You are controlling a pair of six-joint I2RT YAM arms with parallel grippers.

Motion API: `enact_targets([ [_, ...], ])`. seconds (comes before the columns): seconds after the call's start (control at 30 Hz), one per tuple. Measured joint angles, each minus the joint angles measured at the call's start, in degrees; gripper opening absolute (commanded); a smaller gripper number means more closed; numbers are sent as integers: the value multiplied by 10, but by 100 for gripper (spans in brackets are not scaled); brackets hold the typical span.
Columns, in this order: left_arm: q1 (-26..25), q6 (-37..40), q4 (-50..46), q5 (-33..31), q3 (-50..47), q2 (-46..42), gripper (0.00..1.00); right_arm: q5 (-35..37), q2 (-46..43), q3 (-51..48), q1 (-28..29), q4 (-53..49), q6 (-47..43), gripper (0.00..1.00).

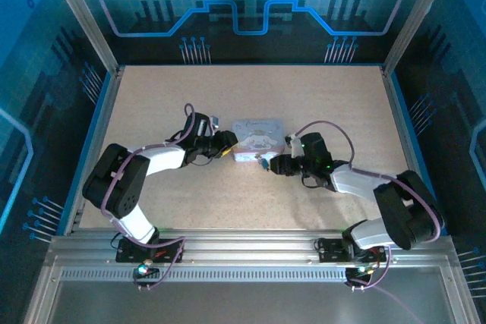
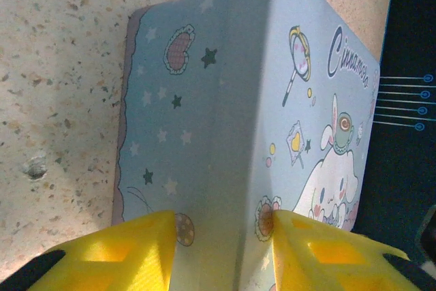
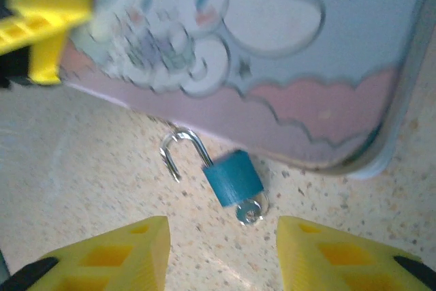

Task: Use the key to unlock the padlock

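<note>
— Where is the padlock (image 3: 234, 176) lying?
— On the table (image 3: 82, 168), just before the tin (image 3: 327, 46), the key (image 3: 252, 210) sitting in its base.
— The tools?
— The left tool (image 2: 225, 236) is straddling the tin's end; the right tool (image 3: 223, 250) is facing the padlock.

Blade of key (image 3: 252, 210) hidden inside padlock (image 3: 234, 178)

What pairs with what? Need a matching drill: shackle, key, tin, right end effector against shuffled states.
Things:
1. shackle
2. key
3. tin
4. right end effector

States:
A. stuck in the base of the padlock
B. swung open
C. open, holding nothing
D. cartoon lid facing up

Pairs: 1-B, 2-A, 3-D, 4-C
</note>
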Motion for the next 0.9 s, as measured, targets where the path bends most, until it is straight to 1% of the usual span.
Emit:
enact_targets([
  [0.07, -2, 0, 1, -1, -4, -3, 41, -9, -11, 5, -12, 1, -2, 53],
  [0.17, -4, 0, 3, -4, -9, -7, 41, -28, 0, 23, -26, 2, -2, 54],
  [0.53, -9, -13, 9, -16, -31, -28, 41, -87, 118, 125, -44, 9, -18, 57],
  [0.63, -10, -15, 11, -18, -38, -34, 41, -99, 139, 146, -49, 23, -27, 58],
  [0.8, -14, -17, 14, -22, -43, -38, 41, -115, 134, 142, -66, 48, -36, 59],
  [0.83, -14, -18, 14, -22, -43, -38, 41, -119, 126, 136, -72, 52, -38, 62],
  [0.9, -14, -20, 14, -23, -43, -38, 41, -128, 105, 122, -84, 50, -39, 64],
])
